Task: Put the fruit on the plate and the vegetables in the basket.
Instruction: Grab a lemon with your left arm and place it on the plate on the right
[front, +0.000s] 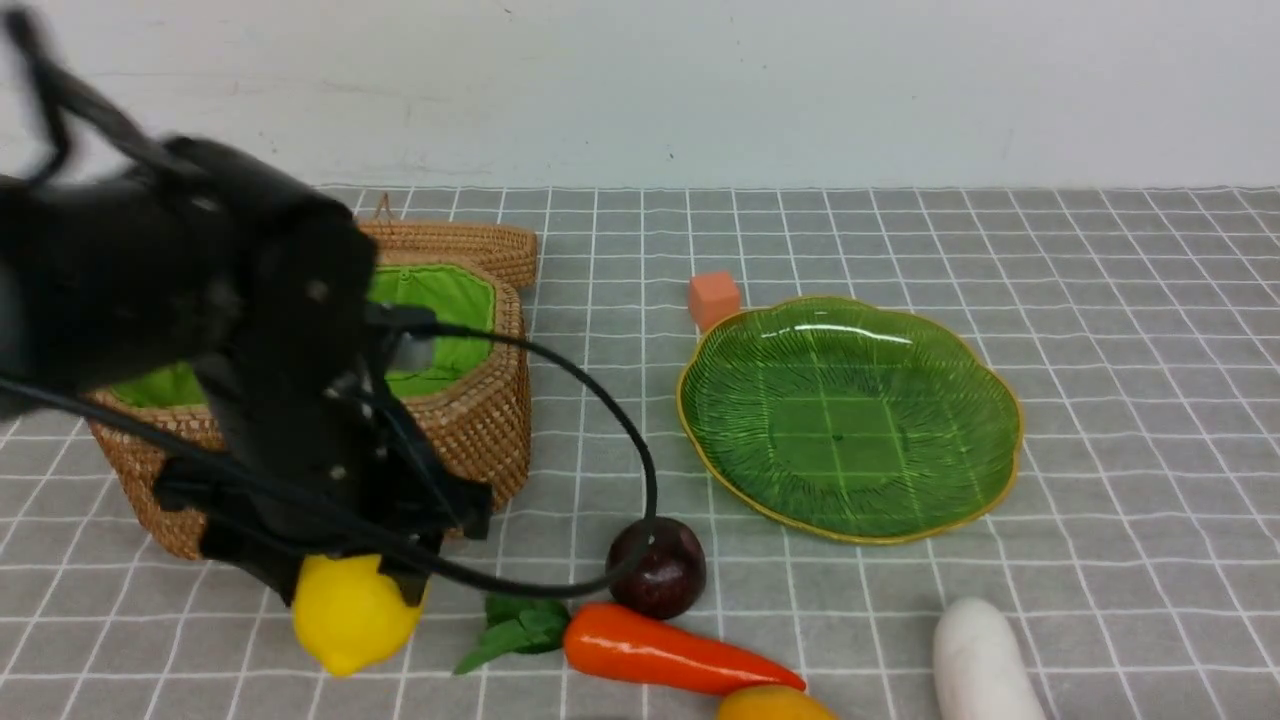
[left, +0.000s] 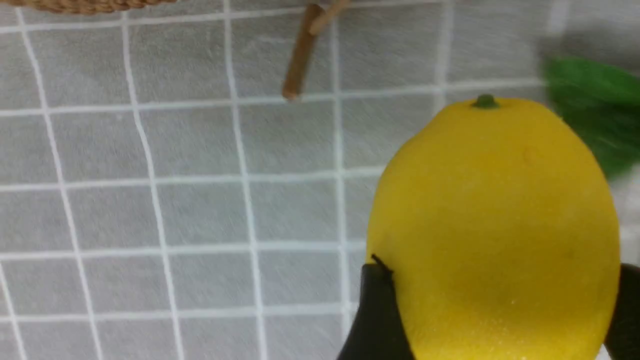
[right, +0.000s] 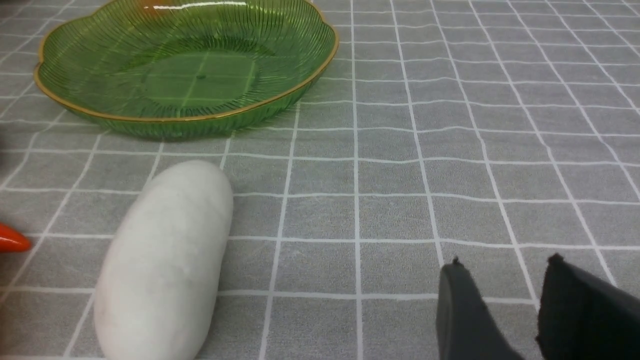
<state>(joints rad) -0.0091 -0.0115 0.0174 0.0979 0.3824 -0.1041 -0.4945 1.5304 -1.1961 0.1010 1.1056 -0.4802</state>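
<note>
My left gripper (front: 350, 592) is shut on the yellow lemon (front: 350, 615), in front of the wicker basket (front: 480, 420). In the left wrist view a black finger presses each side of the lemon (left: 495, 225), with the gripper (left: 500, 270) around it. A maroon plum (front: 660, 567), an orange carrot (front: 670, 650), an orange-yellow fruit (front: 775, 705) and a white radish (front: 985, 665) lie along the front. The green plate (front: 850, 535) holds nothing. My right gripper (right: 505, 261) stands open over bare cloth, right of the radish (right: 165, 260) and well away from the plate (right: 185, 120).
A small orange cube (front: 713, 298) sits behind the plate's far left rim. The basket's green lining (front: 445, 300) shows behind my left arm. A black cable (front: 640, 450) loops from the left arm over the plum. A wooden toggle (left: 300, 60) hangs near the basket edge (left: 85, 5).
</note>
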